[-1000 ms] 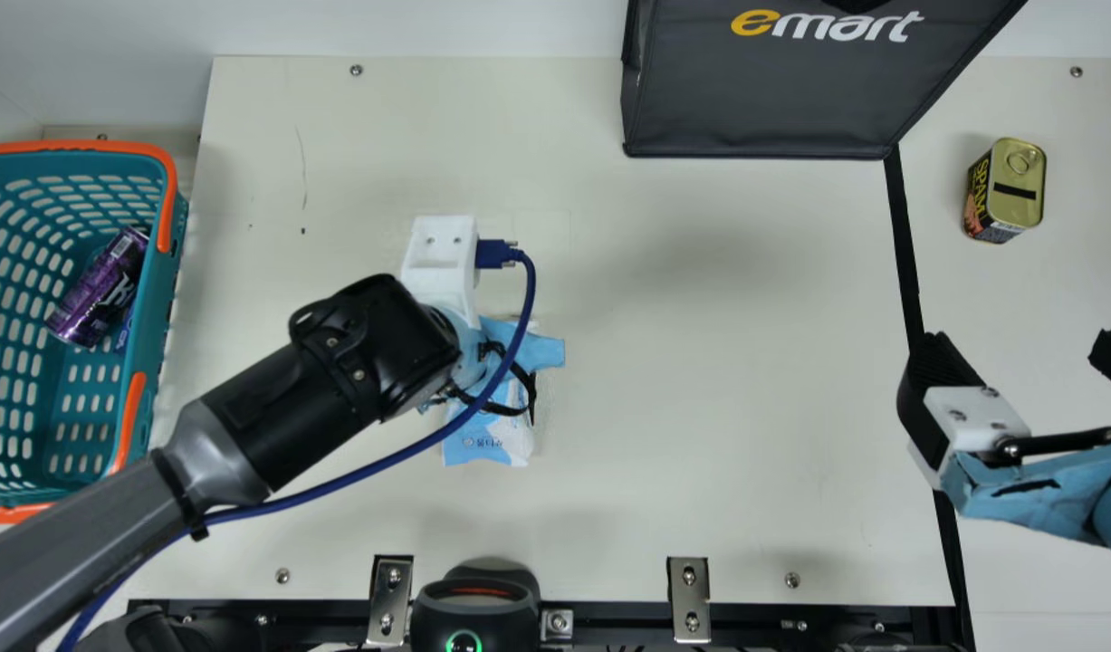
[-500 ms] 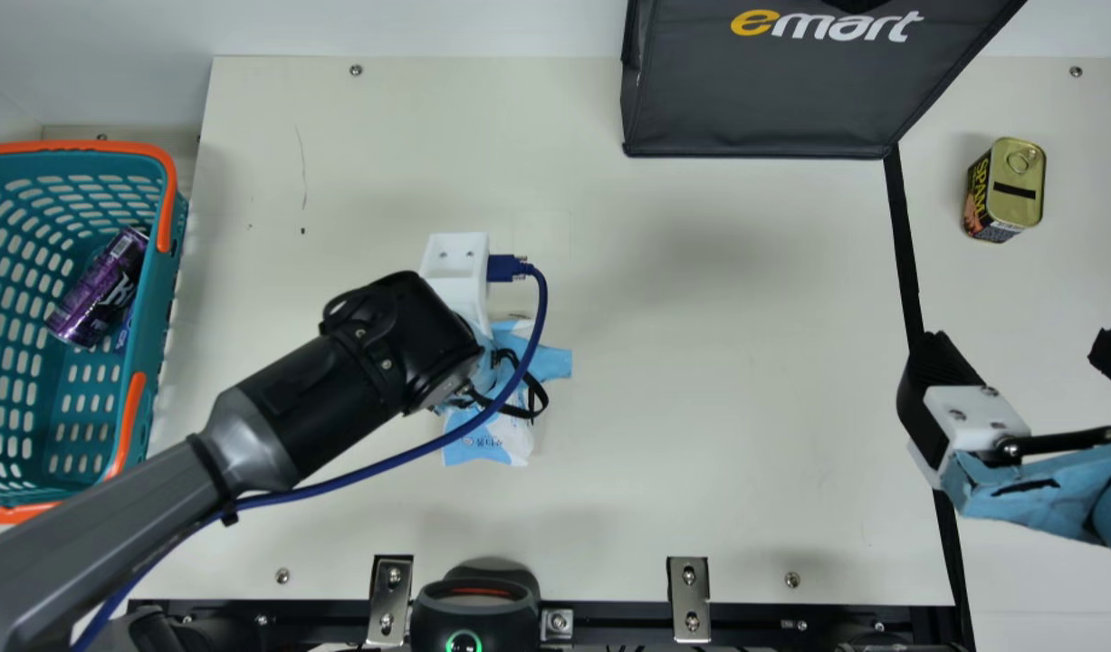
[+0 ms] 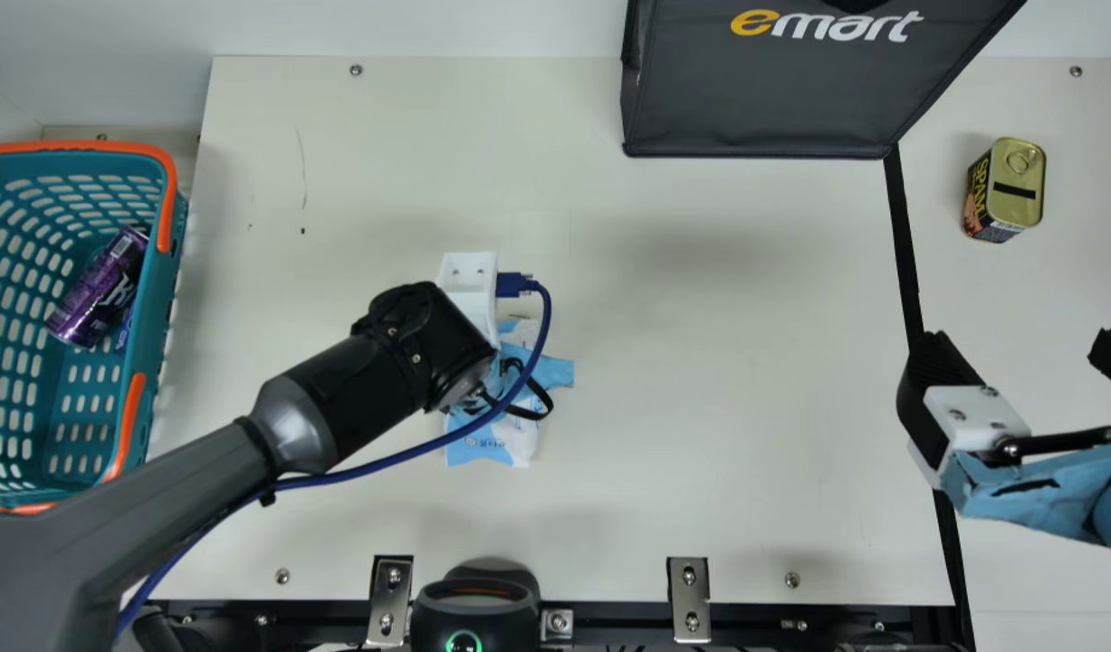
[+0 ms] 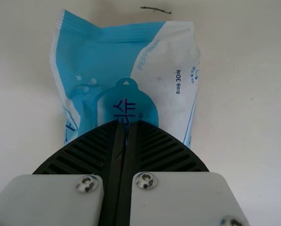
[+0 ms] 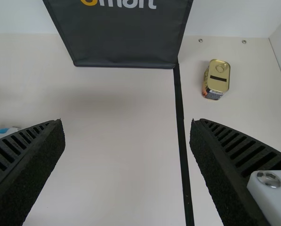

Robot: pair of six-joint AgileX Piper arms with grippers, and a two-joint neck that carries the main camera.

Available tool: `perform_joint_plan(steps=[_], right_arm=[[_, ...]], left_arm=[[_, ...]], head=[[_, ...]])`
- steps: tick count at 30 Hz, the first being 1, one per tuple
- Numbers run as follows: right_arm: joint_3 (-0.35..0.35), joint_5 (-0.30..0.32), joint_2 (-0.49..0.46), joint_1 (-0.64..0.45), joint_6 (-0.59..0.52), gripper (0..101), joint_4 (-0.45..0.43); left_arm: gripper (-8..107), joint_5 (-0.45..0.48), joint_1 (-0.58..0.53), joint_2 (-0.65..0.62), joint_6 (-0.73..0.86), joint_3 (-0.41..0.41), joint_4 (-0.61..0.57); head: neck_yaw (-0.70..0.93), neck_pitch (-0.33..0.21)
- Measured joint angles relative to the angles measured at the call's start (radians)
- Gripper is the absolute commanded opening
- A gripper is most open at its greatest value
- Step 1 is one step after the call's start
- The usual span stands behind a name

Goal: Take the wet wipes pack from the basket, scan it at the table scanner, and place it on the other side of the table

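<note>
My left gripper (image 3: 502, 373) is over the wet wipes pack (image 3: 492, 445), left of the table's middle in the main view, its fingertips hidden there under the wrist. In the left wrist view the two fingers of that gripper (image 4: 126, 123) are together, their tips at the lid label of the blue-and-white pack (image 4: 168, 70), which lies flat; no part of it is seen pinched. My right gripper (image 3: 1021, 349) stands open at the right side, empty; the right wrist view shows the gripper (image 5: 127, 122) with its fingers wide apart. The scanner (image 3: 478, 616) sits at the front edge.
The teal basket (image 3: 152, 299) at the far left holds a purple can (image 3: 98, 288) and a blue item. A dark bag (image 3: 772, 100) stands at the back. Right of the black tape line (image 3: 905, 244) is a Spam can (image 3: 1017, 186).
My left arm has moved rightward and a little toward the front edge. The pack is still in about the same place. The right arm has kept still.
</note>
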Motion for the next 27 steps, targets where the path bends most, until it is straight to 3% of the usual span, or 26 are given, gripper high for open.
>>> perform_joint_plan(steps=[25,27], right_arm=[[0.0,0.001,0.0,0.0,0.0,95,0.0],[0.0,0.001,0.0,0.0,0.0,95,0.0]], left_arm=[[-8,0.054,-0.004,-0.085,0.028,-0.042,0.025],[-1,0.056,-0.004,-0.09,0.03,-0.045,0.025]], head=[[0.0,0.0],[0.0,0.0]])
